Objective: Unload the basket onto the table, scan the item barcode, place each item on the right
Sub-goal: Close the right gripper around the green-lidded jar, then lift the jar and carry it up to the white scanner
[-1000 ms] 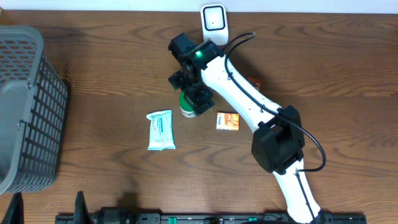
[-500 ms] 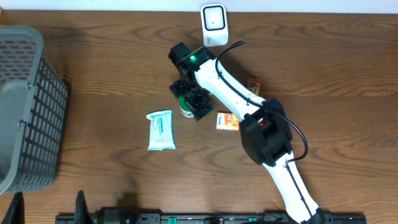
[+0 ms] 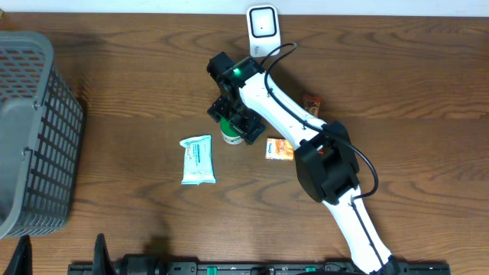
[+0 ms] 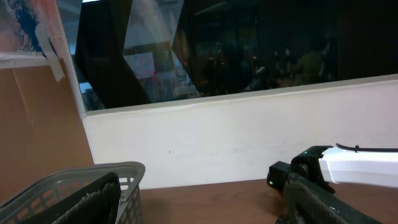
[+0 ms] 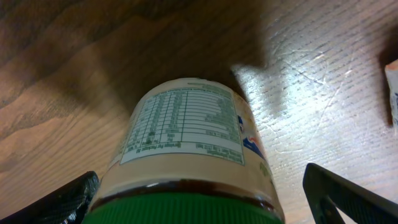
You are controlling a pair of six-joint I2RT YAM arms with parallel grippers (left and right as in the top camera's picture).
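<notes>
Right wrist view: the right tool (image 5: 202,196) stands wide open around the green-capped jar (image 5: 186,134), gripping nothing, so an off-centre close could topple it onto the bench (image 5: 311,56).

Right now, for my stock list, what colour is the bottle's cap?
Green. The cap of the bottle shows best in the right wrist view.

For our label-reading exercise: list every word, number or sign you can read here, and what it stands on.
Nothing can be quoted.
jar: table of print on its label, too blurred to read.
wipes packet: blue print, too small to read.
orange box: print too small to read.
</notes>
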